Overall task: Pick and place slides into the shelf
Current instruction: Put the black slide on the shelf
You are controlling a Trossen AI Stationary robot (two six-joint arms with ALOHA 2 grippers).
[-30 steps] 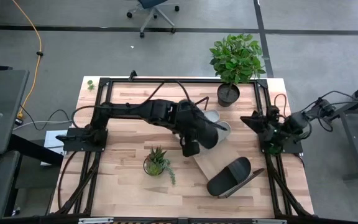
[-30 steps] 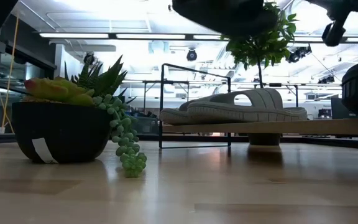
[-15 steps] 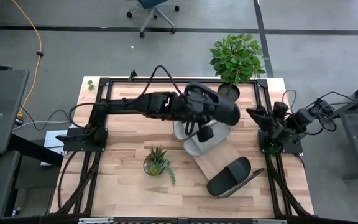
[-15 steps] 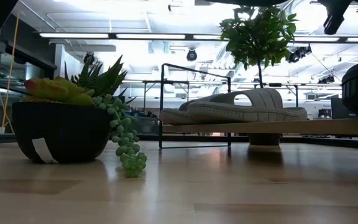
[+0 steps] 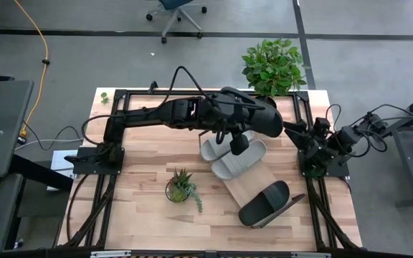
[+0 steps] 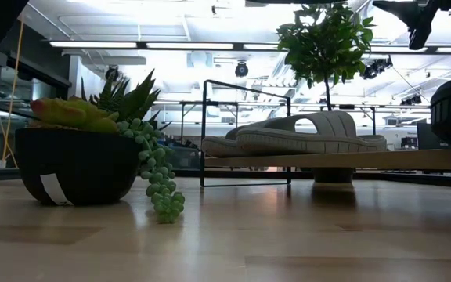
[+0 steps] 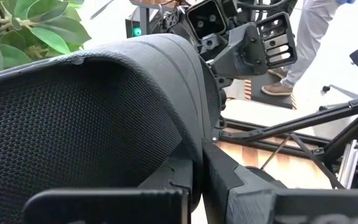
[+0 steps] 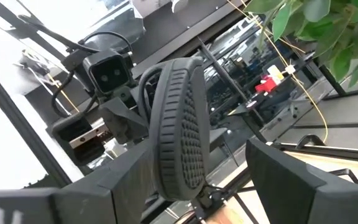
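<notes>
My left gripper holds a black slide up over the far end of the shelf, a slanted light-wood board. In the left wrist view the slide fills most of the picture. Two grey slides lie side by side on the shelf, and another black slide lies on its near end. My right gripper stands open at the table's right. In its wrist view, its fingers stand on either side of the raised slide's ribbed sole without touching it. My left gripper is shut on the black slide at an edge beside its smooth curved strap. The slide itself hides most of the contact. It hangs lifted clear of the shelf and the grey slides, lying lengthwise toward my right gripper.
A tall potted plant stands at the table's far edge, just behind the raised slide. A small succulent pot sits left of the shelf and shows close up in the low view. Black frame rails run along the table's sides.
My left gripper has risen from the shelf with the black slide and carried it toward the far right, turning it so that it lies toward my right gripper. My right gripper has opened and tipped a little toward the slide. The slides on the shelf have stayed put.
</notes>
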